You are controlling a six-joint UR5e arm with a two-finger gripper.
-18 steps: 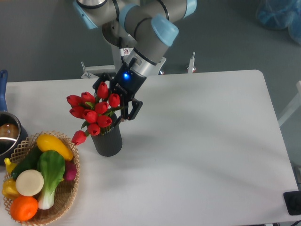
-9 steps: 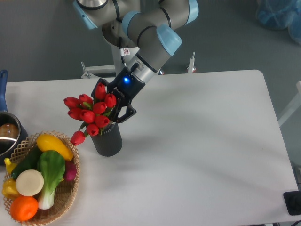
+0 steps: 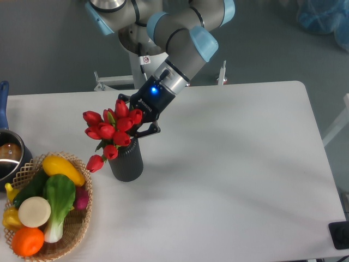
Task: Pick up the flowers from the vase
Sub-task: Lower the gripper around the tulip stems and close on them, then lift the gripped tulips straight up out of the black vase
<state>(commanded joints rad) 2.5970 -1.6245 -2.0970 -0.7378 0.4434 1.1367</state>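
The flowers point(image 3: 113, 129) are a bunch of red tulip buds with green stems, standing in the dark ribbed vase point(image 3: 127, 162) at the left of the white table. One bud hangs low over the vase's left rim. My gripper point(image 3: 136, 121) reaches down from the upper right into the right side of the bunch, just above the vase's mouth. Its fingers are closed around the stems and buds, and the buds hide the fingertips. The stems are still inside the vase.
A wicker basket point(image 3: 84, 215) of colourful vegetables sits at the front left, close to the vase. A metal pot point(image 3: 7, 157) with a blue handle is at the left edge. The table's right half is bare white surface.
The bunch swung a little left, then back right and slightly up together with my gripper. The vase has stayed in place.
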